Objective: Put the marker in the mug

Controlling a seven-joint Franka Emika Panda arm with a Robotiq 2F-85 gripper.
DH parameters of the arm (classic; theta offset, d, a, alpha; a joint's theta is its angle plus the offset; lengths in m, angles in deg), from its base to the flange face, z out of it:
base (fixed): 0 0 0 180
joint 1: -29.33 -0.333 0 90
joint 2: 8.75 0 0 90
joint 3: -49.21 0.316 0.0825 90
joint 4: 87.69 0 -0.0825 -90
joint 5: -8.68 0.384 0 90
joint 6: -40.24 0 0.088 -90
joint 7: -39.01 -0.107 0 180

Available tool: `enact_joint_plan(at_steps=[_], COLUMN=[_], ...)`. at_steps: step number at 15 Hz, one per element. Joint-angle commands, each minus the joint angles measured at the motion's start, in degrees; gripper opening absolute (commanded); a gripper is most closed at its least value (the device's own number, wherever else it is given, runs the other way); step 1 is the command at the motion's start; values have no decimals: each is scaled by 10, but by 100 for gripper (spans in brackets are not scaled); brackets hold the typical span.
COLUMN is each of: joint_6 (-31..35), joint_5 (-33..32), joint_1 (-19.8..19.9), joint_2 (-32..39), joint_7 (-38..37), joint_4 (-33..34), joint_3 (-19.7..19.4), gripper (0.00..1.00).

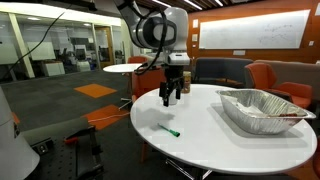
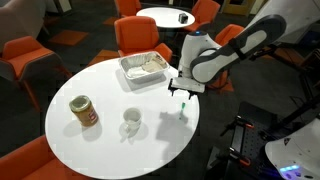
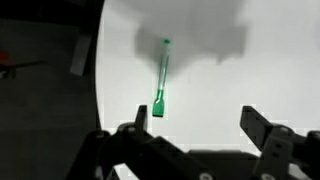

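The green marker [image 3: 161, 80] lies flat on the round white table [image 2: 110, 150] near its edge. It also shows in both exterior views [image 1: 170, 130] [image 2: 182, 108]. The small white mug [image 2: 131, 121] stands upright on the table, well apart from the marker; it does not show in the wrist view. My gripper [image 3: 195, 125] hangs above the table, open and empty, with the marker just beyond its left finger in the wrist view. In both exterior views the gripper [image 1: 171, 97] [image 2: 181, 95] hovers over the marker without touching it.
A foil tray [image 2: 146, 67] [image 1: 262, 110] sits toward the table's far side. A brown-labelled jar [image 2: 84, 112] stands beside the mug. Orange chairs [image 2: 140, 35] and another round table [image 2: 165, 16] surround the table. The table edge [image 3: 100, 90] runs close to the marker.
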State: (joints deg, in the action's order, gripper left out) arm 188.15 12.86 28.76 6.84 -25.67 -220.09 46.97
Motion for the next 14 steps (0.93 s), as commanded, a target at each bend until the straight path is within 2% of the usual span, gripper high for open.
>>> enact_joint_plan(at_steps=[1,8,12,13,14], joint_6=[50,74,87,89,89], joint_5=[20,5,15,14,16], joint_1=[-26,-48,-50,-53,-54], joint_2=[15,45,78,87,96], joint_7=[-53,-53,-45,-46,-45], joint_4=[-17,-47,-37,-32,-27], joint_3=[-23,-50,-54,-55,-56], gripper=[100,100,100,99,93])
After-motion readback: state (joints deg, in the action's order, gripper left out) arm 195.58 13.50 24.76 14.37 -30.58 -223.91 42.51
